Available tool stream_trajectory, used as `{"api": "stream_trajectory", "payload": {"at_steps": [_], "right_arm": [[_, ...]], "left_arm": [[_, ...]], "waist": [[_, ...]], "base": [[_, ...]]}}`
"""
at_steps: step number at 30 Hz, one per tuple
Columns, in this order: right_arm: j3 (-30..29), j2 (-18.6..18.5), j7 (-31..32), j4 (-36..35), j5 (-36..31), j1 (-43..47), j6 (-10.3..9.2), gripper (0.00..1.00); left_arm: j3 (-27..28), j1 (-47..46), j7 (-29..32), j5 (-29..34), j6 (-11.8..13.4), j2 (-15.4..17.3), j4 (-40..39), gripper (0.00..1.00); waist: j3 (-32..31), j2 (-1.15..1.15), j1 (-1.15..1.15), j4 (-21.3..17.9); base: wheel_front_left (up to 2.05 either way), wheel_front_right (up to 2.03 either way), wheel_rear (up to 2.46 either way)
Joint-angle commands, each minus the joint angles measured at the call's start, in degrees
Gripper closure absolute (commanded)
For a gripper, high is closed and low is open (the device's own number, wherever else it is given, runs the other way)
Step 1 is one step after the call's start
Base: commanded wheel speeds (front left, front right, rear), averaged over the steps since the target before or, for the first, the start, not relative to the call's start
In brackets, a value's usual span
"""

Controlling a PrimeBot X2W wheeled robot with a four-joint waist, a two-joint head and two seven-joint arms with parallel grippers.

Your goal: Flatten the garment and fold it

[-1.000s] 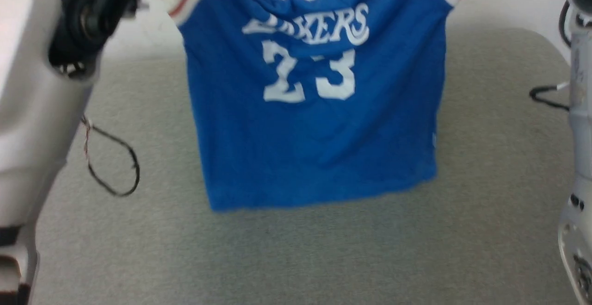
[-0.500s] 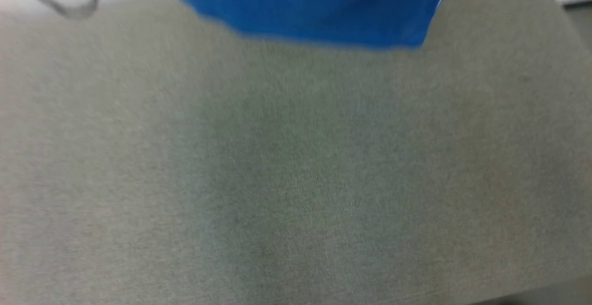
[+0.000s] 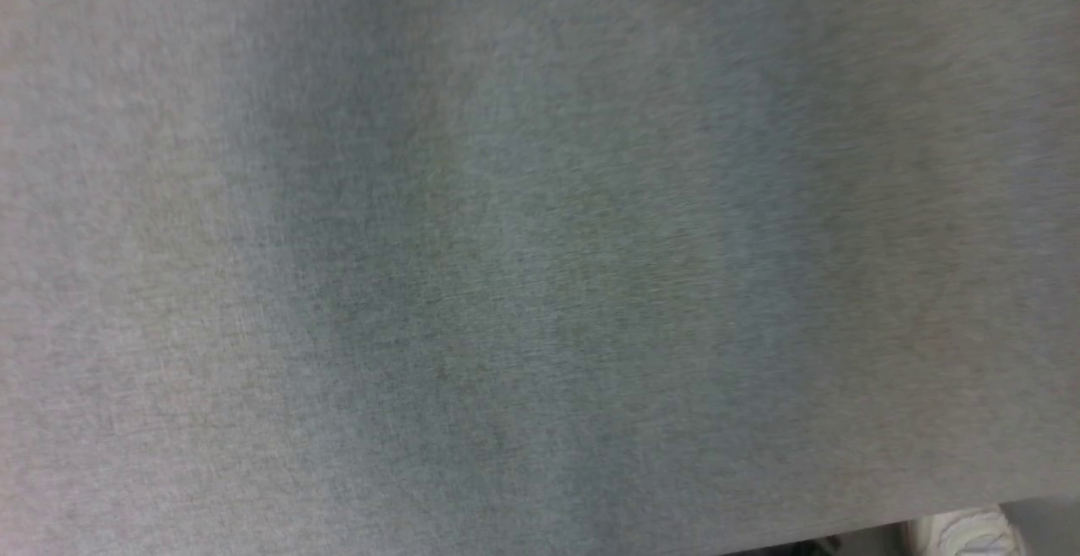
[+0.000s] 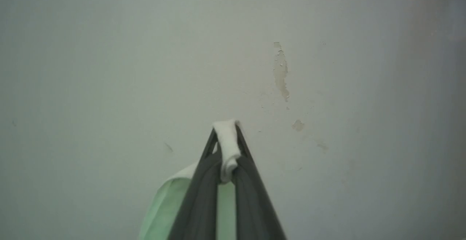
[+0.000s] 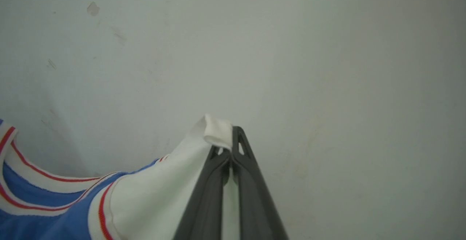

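Observation:
The garment (image 5: 153, 196), blue with white sleeves and red-and-white striped trim, hangs off my right gripper (image 5: 227, 134), which is shut on a fold of white sleeve cloth in the right wrist view. In the left wrist view my left gripper (image 4: 225, 132) is shut on another white fold of the garment (image 4: 227, 149), with pale cloth hanging below the fingers. Both grippers point toward a pale wall. The head view looks down on grey fabric-covered table (image 3: 540, 252).
A pale wall (image 4: 145, 50) with chipped paint patches (image 4: 281, 72) stands ahead of both grippers. At the bottom right of the head view the table edge ends, with a pale object (image 3: 962, 532) below it.
The head camera has tilted down: the hanging garment and both arms slid up out of the head view, leaving just the grey surface.

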Motion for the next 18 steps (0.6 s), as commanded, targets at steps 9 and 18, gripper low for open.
{"api": "stream_trajectory", "payload": {"at_steps": [9,18], "right_arm": [[10.58,-6.54,-5.51,1.09,3.95,-0.67,-0.06,1.00],[21.29,-14.22,-5.74,-6.90,16.82,8.74,-0.06,1.00]], "left_arm": [[2.06,3.07,-4.63,-2.19,-5.09,1.77,0.09,1.00],[1.07,14.85,-3.81,-6.54,-11.44,2.84,-5.75,1.00]], "waist": [[10.31,0.00,-0.03,5.46],[7.49,0.00,-0.03,7.08]], "base": [[0.00,0.00,0.00],[0.00,0.00,0.00]]}}
